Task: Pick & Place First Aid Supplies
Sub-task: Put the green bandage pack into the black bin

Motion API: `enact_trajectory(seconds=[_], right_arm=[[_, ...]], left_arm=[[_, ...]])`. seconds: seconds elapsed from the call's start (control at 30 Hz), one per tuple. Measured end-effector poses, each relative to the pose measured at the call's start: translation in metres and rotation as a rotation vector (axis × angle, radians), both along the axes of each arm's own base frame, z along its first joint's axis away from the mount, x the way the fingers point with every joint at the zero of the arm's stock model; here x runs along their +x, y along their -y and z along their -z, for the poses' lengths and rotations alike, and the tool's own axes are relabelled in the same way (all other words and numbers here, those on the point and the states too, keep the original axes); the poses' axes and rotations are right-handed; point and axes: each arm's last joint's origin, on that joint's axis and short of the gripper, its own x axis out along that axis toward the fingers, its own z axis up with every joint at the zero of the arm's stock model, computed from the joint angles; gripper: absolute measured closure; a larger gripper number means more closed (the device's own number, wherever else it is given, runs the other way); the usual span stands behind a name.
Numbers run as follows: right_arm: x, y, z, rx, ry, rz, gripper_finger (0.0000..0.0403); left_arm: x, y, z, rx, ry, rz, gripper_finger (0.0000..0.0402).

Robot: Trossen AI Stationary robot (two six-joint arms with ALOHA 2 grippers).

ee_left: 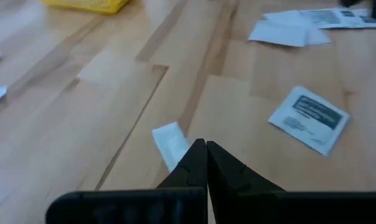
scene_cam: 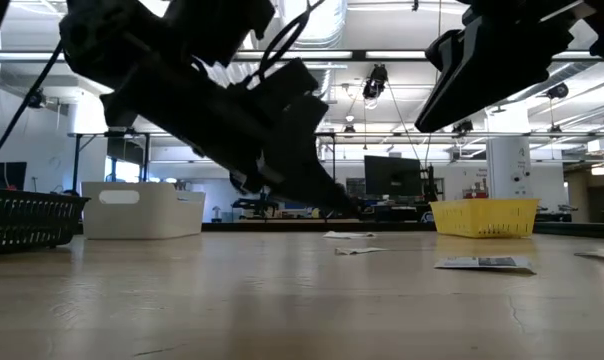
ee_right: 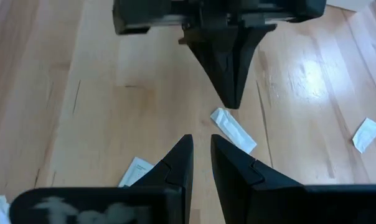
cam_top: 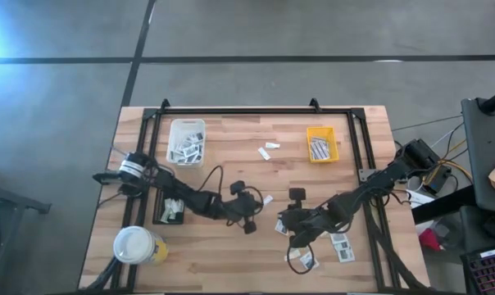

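Overhead, left end effector (cam_top: 262,200) reaches low toward mid-surface, right of the black tray (cam_top: 169,211). Left wrist: tips closed above a small white packet (ee_left: 170,142), lengthwise slanting. Right wrist: right end effector (ee_right: 202,155) slightly parted, empty.

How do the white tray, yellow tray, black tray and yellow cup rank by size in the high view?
1. Yellow cup and white tray: look alike, so unranked.
2. Yellow tray.
3. Black tray: partly hidden by the left arm, so unsure.
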Motion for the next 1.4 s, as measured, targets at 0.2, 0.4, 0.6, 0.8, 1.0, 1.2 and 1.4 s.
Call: enact_trajectory(seconds=[0.2,0.4,0.6,0.8,1.0,1.2,1.4], right_arm=[[0.001,0.000,0.000,0.010,0.019,-0.001,0.0349],[0.002,0.003,0.003,0.012,0.023,0.008,0.0349],[0.004,0.011,0.007,0.006,0.012,0.034,0.0349],[0.006,0.017,0.007,0.006,0.010,0.053,0.0349],[0.006,0.017,0.007,0.005,0.010,0.055,0.0349],[0.005,0.018,0.010,-0.078,-0.018,-0.031,0.0349],[0.011,0.016,0.022,-0.209,-0.064,-0.163,0.0349]], left_arm=[[0.001,-0.004,0.011,-0.036,-0.022,-0.036,0.0401],[0.001,-0.009,0.015,-0.102,-0.037,-0.090,0.0401],[0.000,-0.011,0.018,-0.172,-0.065,-0.082,0.0401],[0.000,-0.011,0.018,-0.153,-0.068,-0.086,0.0401],[0.001,-0.012,0.018,-0.163,-0.073,-0.080,0.0401],[-0.002,-0.013,0.023,-0.195,-0.117,-0.112,0.0401],[-0.003,-0.013,0.025,-0.204,-0.130,-0.099,0.0401]])
